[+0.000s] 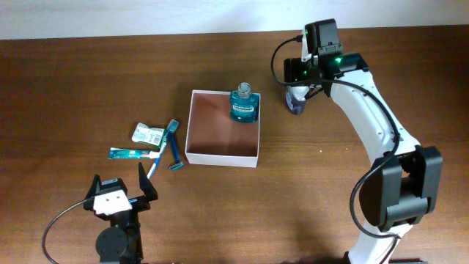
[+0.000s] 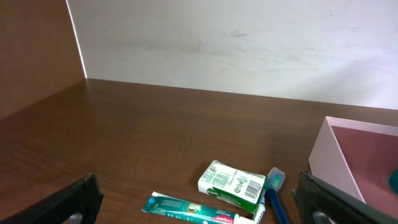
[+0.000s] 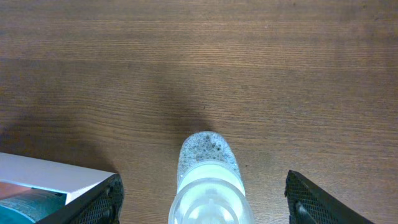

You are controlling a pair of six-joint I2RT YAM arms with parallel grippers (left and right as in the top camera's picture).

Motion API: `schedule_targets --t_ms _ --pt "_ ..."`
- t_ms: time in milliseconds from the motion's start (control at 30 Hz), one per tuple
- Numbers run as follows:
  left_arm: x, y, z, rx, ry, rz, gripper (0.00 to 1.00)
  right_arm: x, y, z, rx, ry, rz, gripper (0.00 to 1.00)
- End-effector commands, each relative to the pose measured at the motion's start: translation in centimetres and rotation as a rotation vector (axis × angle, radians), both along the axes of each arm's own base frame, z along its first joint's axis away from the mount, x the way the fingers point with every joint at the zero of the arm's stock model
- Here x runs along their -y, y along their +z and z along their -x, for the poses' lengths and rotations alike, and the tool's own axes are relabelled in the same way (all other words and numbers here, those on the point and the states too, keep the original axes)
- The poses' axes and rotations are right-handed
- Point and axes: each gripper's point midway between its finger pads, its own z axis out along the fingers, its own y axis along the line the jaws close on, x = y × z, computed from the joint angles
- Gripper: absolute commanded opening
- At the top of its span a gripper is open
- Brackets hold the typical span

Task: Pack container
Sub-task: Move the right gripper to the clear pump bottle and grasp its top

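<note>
The container (image 1: 220,157), a shallow white-walled box with a pinkish-brown inside, sits mid-table. A teal bottle (image 1: 243,105) stands in its far right corner. My right gripper (image 1: 300,89) is open, its fingers either side of a dark purple, white-capped bottle (image 1: 296,103) standing just right of the container. In the right wrist view the bottle (image 3: 208,177) is centred between the spread fingers (image 3: 207,202), with gaps on both sides, and the container's corner (image 3: 53,174) is at lower left. My left gripper (image 1: 122,188) is open and empty near the front edge.
Left of the container lie a green-and-white soap pack (image 1: 146,133), a toothpaste tube (image 1: 132,153), a blue razor (image 1: 175,149) and a toothbrush (image 1: 155,166). The left wrist view shows the soap (image 2: 231,183), toothpaste (image 2: 189,208) and container wall (image 2: 329,158).
</note>
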Motion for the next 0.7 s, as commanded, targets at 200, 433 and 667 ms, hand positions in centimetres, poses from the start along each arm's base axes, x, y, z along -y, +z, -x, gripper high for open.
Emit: schedule_targets --t_ms 200,433,667 --pt "0.07 -0.13 -0.02 -0.001 -0.007 -0.015 0.99 0.24 -1.22 -0.03 -0.023 -0.010 0.024 0.56" --pt "0.07 -0.10 -0.02 0.000 -0.007 -0.015 0.99 0.49 -1.47 0.34 -0.040 -0.012 0.038 0.43" --pt "0.07 -0.13 -0.02 -0.001 -0.007 -0.015 0.99 0.58 -1.53 0.43 -0.043 -0.001 0.051 0.30"
